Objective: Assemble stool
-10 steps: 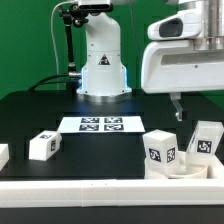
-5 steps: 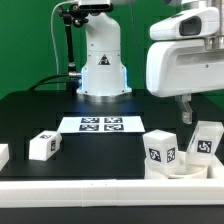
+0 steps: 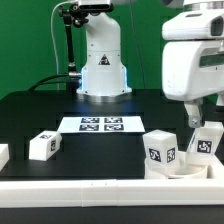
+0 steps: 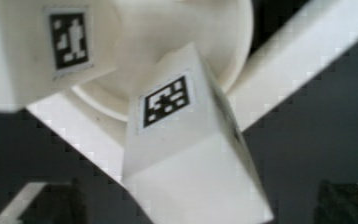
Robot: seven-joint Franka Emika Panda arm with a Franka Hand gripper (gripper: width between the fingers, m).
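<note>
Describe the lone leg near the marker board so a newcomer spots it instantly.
Start at the marker board in the middle of the black table. To the exterior view's left of it, nearer the camera, sits one white leg block. Unlike the leg below the open gripper and its neighbour on the exterior view's right, it sits alone.

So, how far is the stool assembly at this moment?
Done: nothing looks joined yet. The left leg lies apart, and the middle leg and right leg stand close to the seat. In hand: the open end effector hovers over the right leg, holding nothing. Left: grasping a leg and fitting all legs to the seat.
</note>
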